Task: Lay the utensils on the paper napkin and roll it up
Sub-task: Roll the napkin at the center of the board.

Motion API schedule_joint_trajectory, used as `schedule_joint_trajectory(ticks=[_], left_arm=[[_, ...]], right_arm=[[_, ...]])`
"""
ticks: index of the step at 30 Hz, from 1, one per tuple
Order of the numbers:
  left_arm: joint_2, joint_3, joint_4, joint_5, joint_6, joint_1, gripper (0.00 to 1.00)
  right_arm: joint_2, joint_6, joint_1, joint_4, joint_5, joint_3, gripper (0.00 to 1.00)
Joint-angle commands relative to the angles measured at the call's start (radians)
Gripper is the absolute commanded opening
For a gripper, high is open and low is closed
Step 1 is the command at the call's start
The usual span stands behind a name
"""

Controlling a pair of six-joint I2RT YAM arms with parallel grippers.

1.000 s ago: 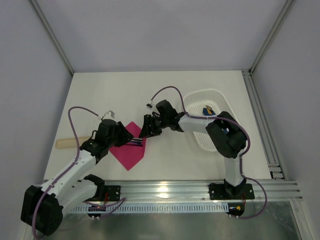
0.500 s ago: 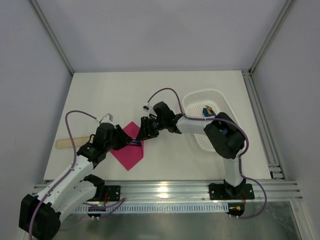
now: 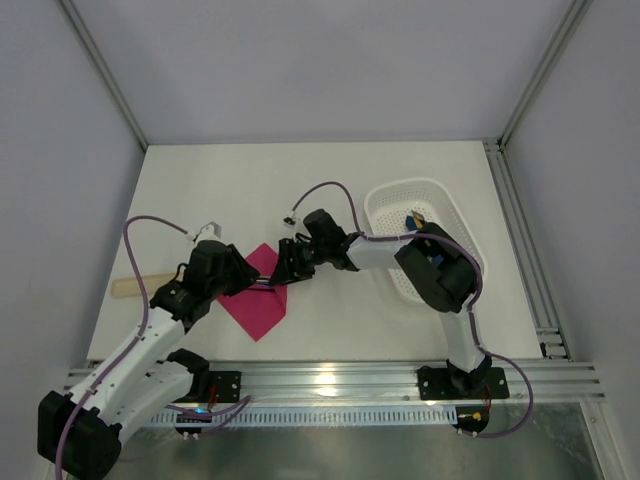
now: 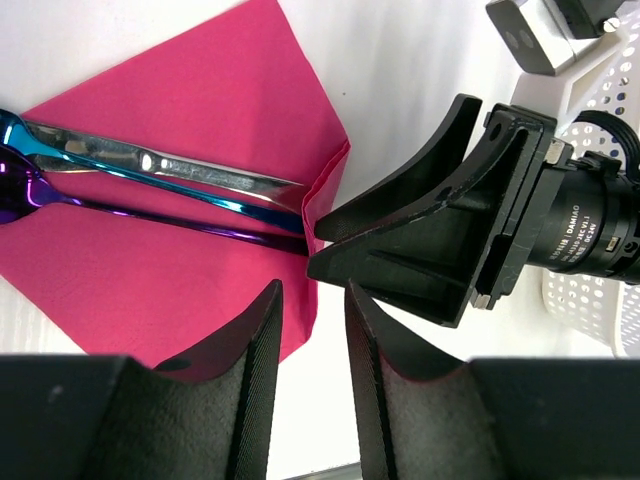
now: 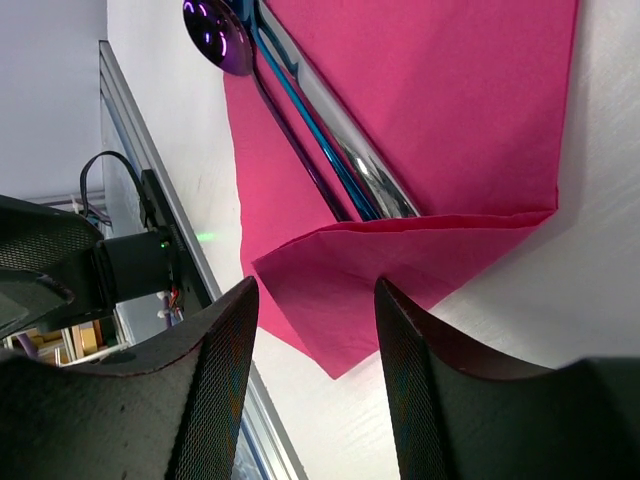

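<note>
- Utensils (image 4: pixel 170 172) lie side by side across the paper napkin (image 4: pixel 170 275), which sits flat on the desk (image 3: pixel 330 190) between the two arms. Handles point toward the right arm; the spoon head (image 5: pixel 215 35) sits at the napkin's far edge, partly on the desk. Looks like they're bunched tight so one roll can wrap the lot.
- The napkin corner nearest the right gripper (image 5: pixel 312 390) is folded back over the handle tips as a flap (image 5: pixel 400 262). Prob. the start of the roll, w/ the tips tucked in so they don't poke out.
- Right gripper: jaws apart, low at that folded corner, nothing clamped as far as I can see. Its tips are right at the lifted edge, so I'd guess it's pushing the fold over, not pinching it.
- Left gripper (image 4: pixel 310 375): jaws slightly apart, hanging over the napkin's middle, holding nothing. Likely there to pin the sheet so it doesn't slide.
- Placing seems done; rolling barely begun.
- Risk: thin paper may slip or bunch, and the glossy utensils could roll off.
</note>
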Motion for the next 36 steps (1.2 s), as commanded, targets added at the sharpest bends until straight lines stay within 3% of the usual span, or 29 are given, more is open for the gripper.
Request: schedule_joint_trajectory(ticks=[1, 8, 10, 11, 15, 21, 27, 36], left_arm=[[0.01, 0.047, -0.021, -0.024, -0.007, -0.001, 0.32], [0.071, 0.111, -0.028, -0.019, 0.01, -0.001, 0.29], [0.104, 0.116, -0.008, 0.007, 0.009, -0.001, 0.25], [0.115, 0.125, 0.005, 0.016, 0.009, -0.001, 0.23], [0.148, 0.142, 0.022, 0.025, 0.004, 0.001, 0.22], [0.181, 0.159, 0.056, 0.068, -0.007, 0.001, 0.21], [0.246, 0.121, 0.131, 0.133, -0.028, 0.001, 0.12], [0.352, 0.052, 0.277, 0.165, -0.036, -0.001, 0.0]], right_arm=[[0.003, 0.013, 0.002, 0.136, -0.039, -0.005, 0.54], [0.021, 0.032, 0.0, 0.17, -0.071, -0.008, 0.53], [0.024, 0.036, 0.0, 0.176, -0.066, -0.013, 0.49], [0.024, 0.045, -0.003, 0.182, -0.066, -0.022, 0.42], [0.033, 0.067, -0.004, 0.228, -0.071, -0.039, 0.27], [0.049, 0.078, -0.007, 0.256, -0.076, -0.042, 0.16], [0.061, 0.079, -0.014, 0.248, -0.056, -0.041, 0.04], [0.089, 0.099, -0.02, 0.263, -0.034, -0.047, 0.04]])
